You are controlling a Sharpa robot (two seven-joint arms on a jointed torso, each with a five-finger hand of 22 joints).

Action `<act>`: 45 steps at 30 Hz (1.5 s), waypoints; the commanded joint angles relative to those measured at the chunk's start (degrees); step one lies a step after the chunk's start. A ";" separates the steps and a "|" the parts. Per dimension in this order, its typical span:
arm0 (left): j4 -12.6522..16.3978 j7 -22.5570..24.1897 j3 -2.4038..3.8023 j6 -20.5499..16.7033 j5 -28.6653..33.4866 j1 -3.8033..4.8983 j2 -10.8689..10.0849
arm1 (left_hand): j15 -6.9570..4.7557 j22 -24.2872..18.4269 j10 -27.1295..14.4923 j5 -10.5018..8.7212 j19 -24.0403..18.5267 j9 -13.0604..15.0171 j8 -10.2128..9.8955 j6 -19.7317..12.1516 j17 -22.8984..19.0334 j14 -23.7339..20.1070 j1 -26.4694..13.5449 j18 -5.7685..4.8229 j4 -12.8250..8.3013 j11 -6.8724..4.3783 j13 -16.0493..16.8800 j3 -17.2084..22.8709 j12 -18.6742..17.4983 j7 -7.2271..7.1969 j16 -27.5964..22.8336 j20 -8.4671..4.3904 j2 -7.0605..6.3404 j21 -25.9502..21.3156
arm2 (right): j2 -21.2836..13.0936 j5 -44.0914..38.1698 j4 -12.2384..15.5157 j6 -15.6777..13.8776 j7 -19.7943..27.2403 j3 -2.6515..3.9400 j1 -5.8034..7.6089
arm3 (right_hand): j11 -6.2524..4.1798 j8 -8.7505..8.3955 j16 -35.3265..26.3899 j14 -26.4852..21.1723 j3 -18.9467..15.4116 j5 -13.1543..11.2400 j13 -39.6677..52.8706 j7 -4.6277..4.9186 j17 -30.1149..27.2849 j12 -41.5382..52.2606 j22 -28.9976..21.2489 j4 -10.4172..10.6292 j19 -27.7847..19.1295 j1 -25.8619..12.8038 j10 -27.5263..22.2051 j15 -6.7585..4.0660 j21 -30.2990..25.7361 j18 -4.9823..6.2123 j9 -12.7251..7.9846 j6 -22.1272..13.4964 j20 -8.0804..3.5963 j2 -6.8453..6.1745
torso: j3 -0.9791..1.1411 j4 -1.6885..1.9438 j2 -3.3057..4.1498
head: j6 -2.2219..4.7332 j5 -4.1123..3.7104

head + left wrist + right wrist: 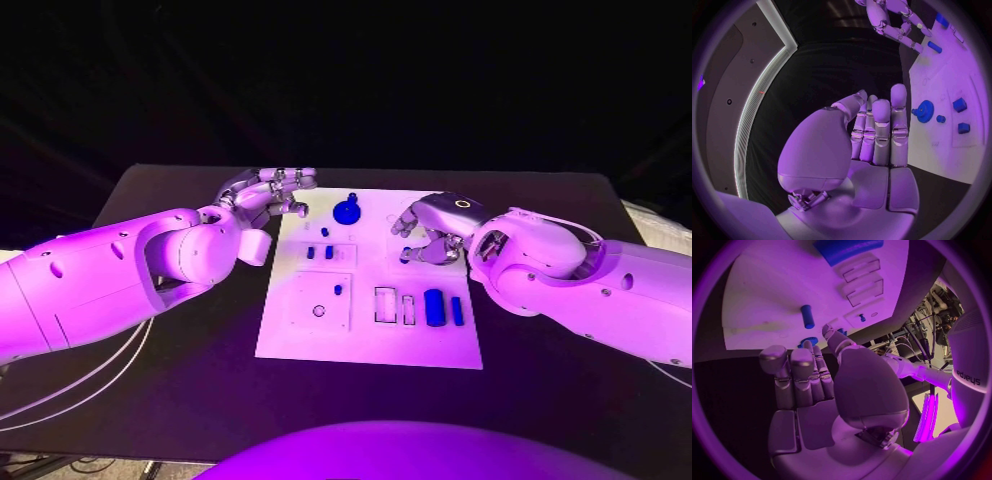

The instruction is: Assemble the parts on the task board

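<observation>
The white task board [368,345] lies mid-table. A blue gear [348,212] stands near its far edge, also in the left wrist view [925,110]. Small blue pieces [320,253] lie nearer on the left, and a blue peg [339,289] stands in a square recess. A large blue cylinder [434,307] and a thin blue bar [457,310] lie near the right edge. My left hand [267,195] hovers off the board's far left corner, fingers straight [879,130], holding nothing. My right hand [430,232] hangs over the board's far right part, empty [811,380]. Blue of the gear [807,343] shows behind its fingertips.
Two empty rectangular slots [395,306] sit beside the large blue cylinder. A blue cylinder [807,316] lies on the board ahead of the right hand. Bare black table [562,210] surrounds the board on all sides.
</observation>
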 commanded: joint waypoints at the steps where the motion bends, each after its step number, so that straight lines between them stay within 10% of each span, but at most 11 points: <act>1: 0.21 0.25 0.06 1.27 -0.36 0.03 0.01 | -0.03 -0.06 -0.39 0.00 -0.15 0.02 0.17 -0.22 -0.05 -0.52 0.15 0.61 -0.15 0.08 0.06 0.20 0.28 0.17 -0.14 -0.35 0.43 -0.38 | -0.10 1.06 -0.68 2.15 -0.29 0.01 0.17 | -0.08 -0.26 -0.33 -0.27 -0.46 0.23 -0.09 -0.41 -0.16 0.32 -0.18 -0.04 -0.47 0.11 -0.47 0.16 -0.37 0.94 -0.05 -0.24 0.00 -0.25 | 0.04 0.05 0.06 | 0.20 -0.15; 23: 0.21 0.17 0.06 1.24 -0.44 0.03 0.03 | -0.03 -0.06 -0.39 0.00 -0.15 0.02 0.17 -0.22 -0.05 -0.52 0.15 0.61 -0.15 0.08 0.06 0.20 0.28 0.17 -0.14 -0.35 0.43 -0.38 | 1.32 -0.14 -2.98 9.31 0.08 -0.05 0.33 | -1.19 0.71 1.20 0.74 0.25 0.60 -0.10 -0.89 0.68 2.77 1.42 0.00 0.89 1.26 3.25 -0.66 0.82 0.63 0.43 3.34 -0.53 2.62 | 0.01 0.11 0.03 | 0.24 -0.30; 45: 0.01 0.10 0.06 1.41 -0.44 0.03 0.09 | 0.05 -0.16 -0.68 -0.01 -0.24 0.01 0.14 -0.31 -0.20 -0.65 -0.13 0.58 0.02 0.17 0.12 0.24 0.43 0.23 -0.28 -0.29 0.62 -0.58 | 3.79 -1.56 -4.51 7.28 -0.34 -0.17 -0.02 | -2.13 1.65 2.86 1.25 4.16 -1.50 -0.08 -1.49 1.96 2.47 4.85 -0.14 3.17 2.10 7.90 -1.50 3.51 -0.08 0.99 7.87 -1.01 5.61 | 0.01 0.21 0.05 | 0.03 -0.29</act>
